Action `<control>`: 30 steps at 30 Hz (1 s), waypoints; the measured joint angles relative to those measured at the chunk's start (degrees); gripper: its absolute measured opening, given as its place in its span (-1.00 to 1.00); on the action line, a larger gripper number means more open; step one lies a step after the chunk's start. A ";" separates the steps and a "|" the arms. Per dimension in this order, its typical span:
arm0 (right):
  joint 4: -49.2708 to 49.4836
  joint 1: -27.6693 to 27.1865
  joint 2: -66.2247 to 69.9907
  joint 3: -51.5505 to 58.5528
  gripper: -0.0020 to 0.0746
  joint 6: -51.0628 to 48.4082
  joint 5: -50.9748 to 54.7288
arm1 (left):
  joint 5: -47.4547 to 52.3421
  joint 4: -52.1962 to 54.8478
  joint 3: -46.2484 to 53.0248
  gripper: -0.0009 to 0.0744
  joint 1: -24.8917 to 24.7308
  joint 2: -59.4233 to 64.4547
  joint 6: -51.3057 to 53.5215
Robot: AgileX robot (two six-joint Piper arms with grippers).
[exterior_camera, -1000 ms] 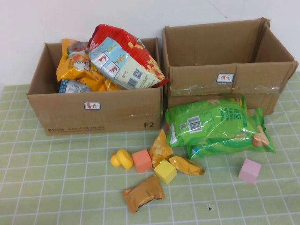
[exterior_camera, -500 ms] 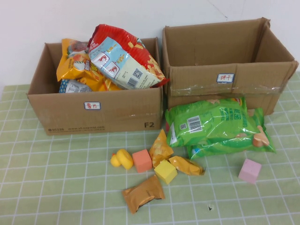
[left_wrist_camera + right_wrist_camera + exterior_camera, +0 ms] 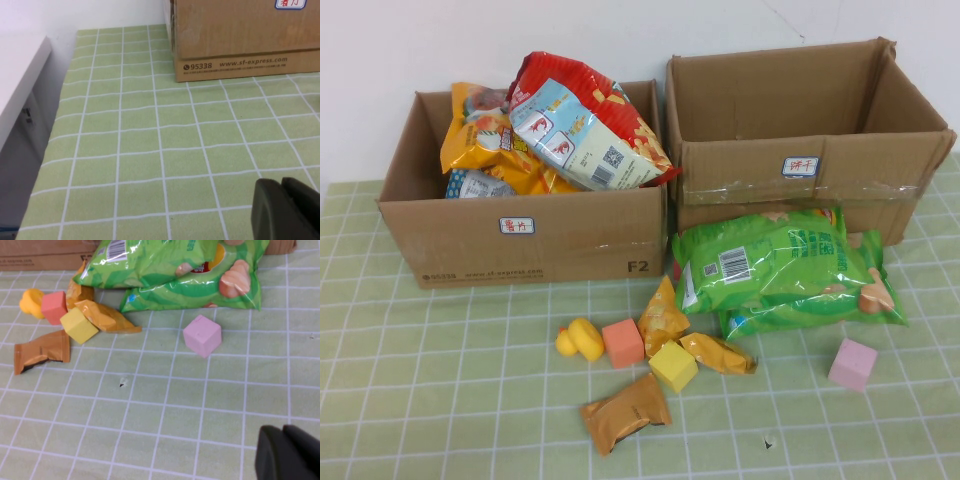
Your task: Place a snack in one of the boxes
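Sitting at far left on the green-checked bench [image 3: 420,400], the left box [image 3: 525,240] carries several snack bags, a red-and-blue chip bag [image 3: 585,125] on top and yellow bags [image 3: 485,145] behind it. The left tool [image 3: 287,210] hangs low over bare bench in front of that box's left corner; only a dark edge of it shows in its wrist view, and it is shut, holding nothing. Moving right, in front of the boxes: a yellow duck [image 3: 580,340], an orange cube [image 3: 623,343], a brown snack packet [image 3: 625,413] nearest the robot, a yellow cube [image 3: 673,366], and two small orange snack packets [image 3: 665,318] touching the cubes. Next, two large green snack bags [image 3: 775,270] lie stacked against the front of the right box [image 3: 810,170], which looks empty inside. A pink cube [image 3: 853,364] sits apart, near the green bags. The right tool [image 3: 290,455] hovers over bare bench on the robot's side of the pink cube; it is shut and empty too.
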 joint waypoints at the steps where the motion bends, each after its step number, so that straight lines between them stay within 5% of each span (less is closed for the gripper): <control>1: 0.00 0.00 0.00 0.00 -0.95 0.00 0.00 | 0.10 -0.54 0.00 -0.98 0.00 0.00 0.00; 30: 0.00 0.00 0.00 0.00 -0.95 0.00 0.00 | 0.29 -5.02 -0.09 -0.98 0.00 0.00 3.14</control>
